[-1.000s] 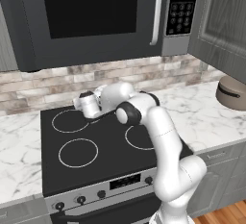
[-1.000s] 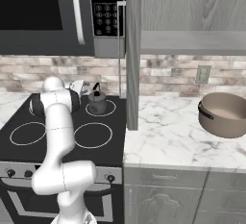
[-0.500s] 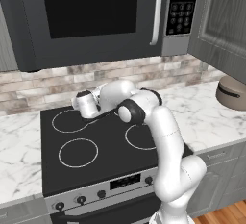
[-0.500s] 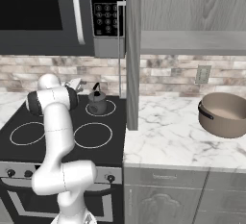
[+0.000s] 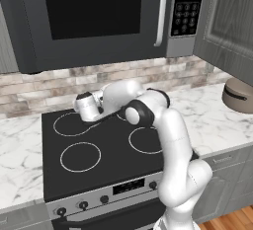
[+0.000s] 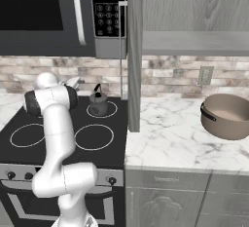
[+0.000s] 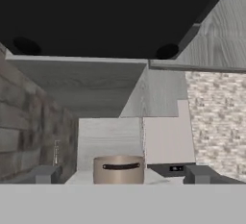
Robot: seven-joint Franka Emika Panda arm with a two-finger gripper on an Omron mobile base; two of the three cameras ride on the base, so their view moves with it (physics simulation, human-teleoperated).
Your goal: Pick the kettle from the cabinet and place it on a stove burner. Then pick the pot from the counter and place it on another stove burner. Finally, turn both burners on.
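The kettle [image 6: 98, 104] stands upright on the back right burner [image 6: 111, 110] of the black stovetop [image 6: 58, 145]. To its left, at about its handle's height, my gripper [image 6: 74, 82] hovers clear of it; in the hand view my gripper [image 7: 122, 175] is open, its fingertips [image 7: 45, 174] wide apart with nothing between them. The tan pot [image 6: 228, 115] sits on the marble counter [image 6: 170, 138] at the right; the pot [image 7: 119, 169] lies straight ahead of the hand, and the pot [image 5: 239, 95] shows at the bottom centre of the hand view. Above the counter, the cabinet [image 6: 194, 43] stands open. The front burners [image 5: 80, 156] are bare.
A dark microwave [image 5: 99, 17] hangs low over the stove, close above my hand. The cabinet's open door [image 6: 133, 50] juts out edge-on between stove and counter. A brick backsplash [image 6: 170, 77] with an outlet runs behind. Stove knobs [image 6: 112, 180] line the front panel.
My hand has drawn a little to the left, away from the kettle. The kettle and the pot have stayed in place.
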